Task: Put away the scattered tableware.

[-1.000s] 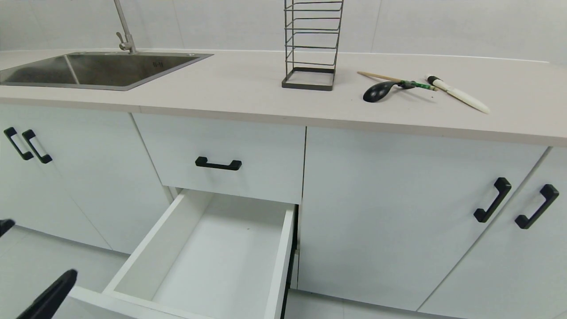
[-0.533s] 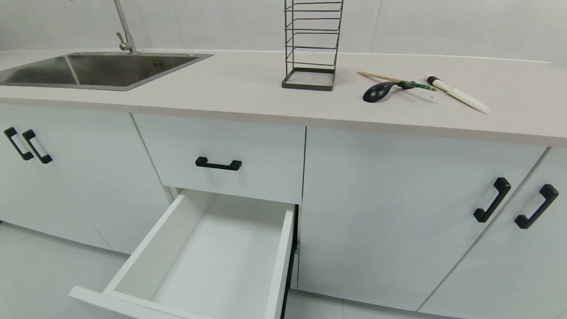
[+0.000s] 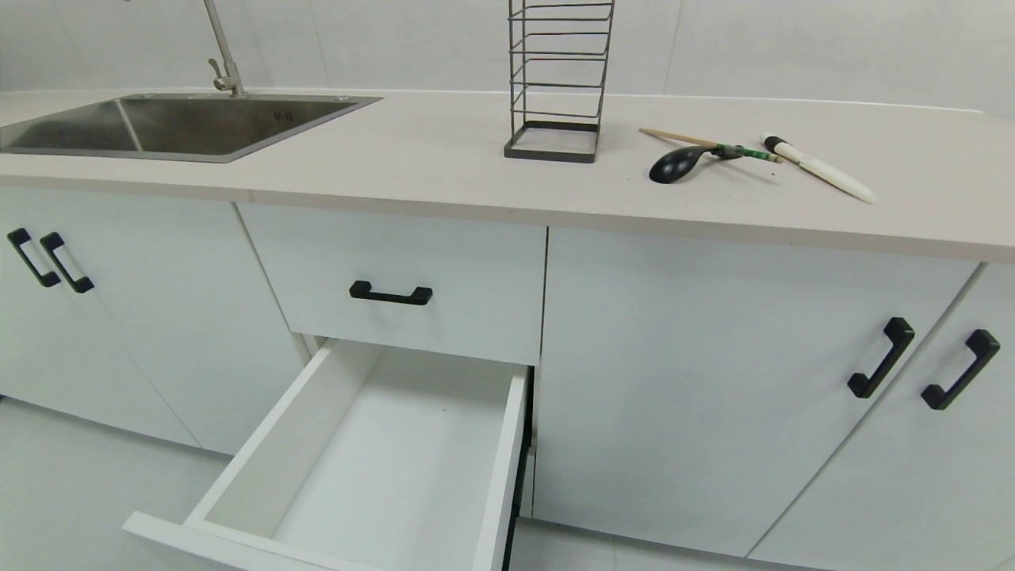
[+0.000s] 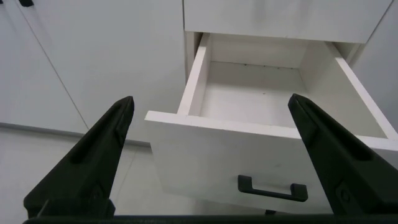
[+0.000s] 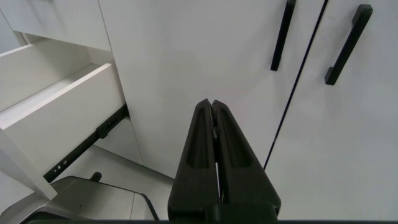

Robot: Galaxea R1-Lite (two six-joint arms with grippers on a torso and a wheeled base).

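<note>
The scattered tableware lies together toward the right end of the surface (image 3: 444, 170), about midway between its front and back edges. There is a black spoon (image 3: 676, 163), a thin wooden stick (image 3: 682, 138) that meets the spoon's handle, and a white knife (image 3: 825, 170) just beside them, nearer to the right end. A wire rack (image 3: 559, 79) stands upright near the middle, and a sink (image 3: 71, 127) is set in the left end. Under the front edge, the lower drawer (image 3: 277, 432) stands pulled out. The left gripper (image 4: 210, 106) is in front of this drawer with its jaws spread wide. The right gripper (image 5: 212, 109) is before the cabinet doors (image 5: 205, 56) with its jaws pressed together.
</note>
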